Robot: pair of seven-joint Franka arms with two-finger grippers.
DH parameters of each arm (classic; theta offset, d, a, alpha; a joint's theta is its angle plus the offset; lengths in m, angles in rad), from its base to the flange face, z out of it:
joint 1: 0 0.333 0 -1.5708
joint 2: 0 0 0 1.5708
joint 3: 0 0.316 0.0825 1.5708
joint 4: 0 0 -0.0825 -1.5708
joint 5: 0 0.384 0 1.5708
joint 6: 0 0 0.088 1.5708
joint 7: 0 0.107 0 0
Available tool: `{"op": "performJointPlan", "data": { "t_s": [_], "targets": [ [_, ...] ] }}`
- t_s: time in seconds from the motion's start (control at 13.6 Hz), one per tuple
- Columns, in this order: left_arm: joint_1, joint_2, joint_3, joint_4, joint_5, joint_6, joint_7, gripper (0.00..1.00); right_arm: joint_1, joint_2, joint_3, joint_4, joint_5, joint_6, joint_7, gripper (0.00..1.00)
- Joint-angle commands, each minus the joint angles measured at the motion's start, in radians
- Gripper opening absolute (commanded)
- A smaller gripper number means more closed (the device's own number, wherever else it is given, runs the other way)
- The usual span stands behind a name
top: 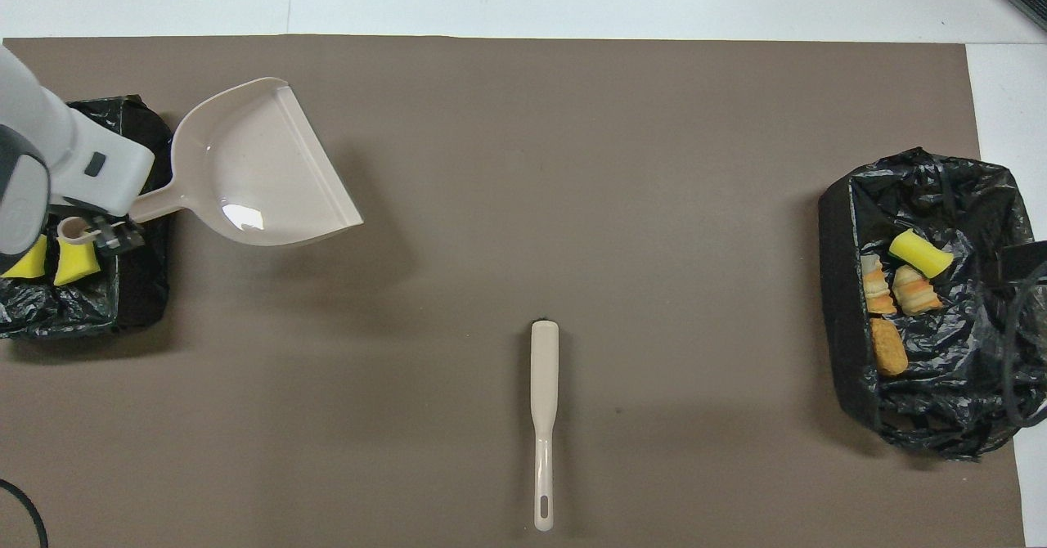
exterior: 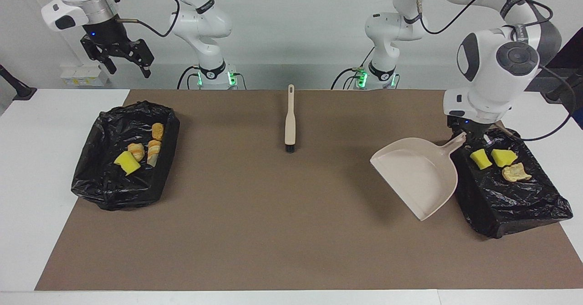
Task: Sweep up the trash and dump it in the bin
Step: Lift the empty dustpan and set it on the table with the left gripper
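Observation:
My left gripper point(exterior: 469, 137) is shut on the handle of a beige dustpan point(exterior: 416, 177) over the edge of the black-bagged bin point(exterior: 505, 218) at the left arm's end. The empty pan is well above the mat beside that bin. This bin holds two yellow sponge chunks point(exterior: 480, 158) point(exterior: 503, 157) and a tan bit point(exterior: 515, 173). The bin point(exterior: 114, 195) at the right arm's end holds one yellow chunk point(exterior: 126, 162) and three golden-brown bits point(exterior: 154, 152). My right gripper point(exterior: 129, 70) is open and empty, raised high over that end of the table.
A beige hand brush point(exterior: 290, 120) lies on the brown mat point(exterior: 255, 232) midway between the bins, handle toward the robots, dark bristles point(exterior: 289, 149) at its farther end. It also shows in the overhead view point(top: 544, 417). White table surrounds the mat.

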State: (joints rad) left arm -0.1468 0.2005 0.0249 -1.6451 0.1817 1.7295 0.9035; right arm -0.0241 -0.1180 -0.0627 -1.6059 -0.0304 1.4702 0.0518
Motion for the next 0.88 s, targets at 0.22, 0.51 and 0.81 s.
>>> {"op": "performJointPlan", "data": {
  "t_s": [0.22,0.51,0.81],
  "targets": [
    [-0.201,0.043,0.017,-0.081,-0.096,0.175,-0.671,0.0,0.016,-0.005,-0.028,-0.043,0.004,0.019,-0.023,1.0],
    [-0.321,0.1,0.017,-0.064,-0.193,0.293,-0.966,0.0,0.016,-0.006,-0.028,-0.045,-0.005,0.025,-0.024,1.0],
    [-0.407,0.189,0.017,0.0,-0.307,0.403,-1.123,0.0,0.016,-0.008,-0.023,-0.048,-0.005,0.028,-0.032,1.0]
  ]
}}
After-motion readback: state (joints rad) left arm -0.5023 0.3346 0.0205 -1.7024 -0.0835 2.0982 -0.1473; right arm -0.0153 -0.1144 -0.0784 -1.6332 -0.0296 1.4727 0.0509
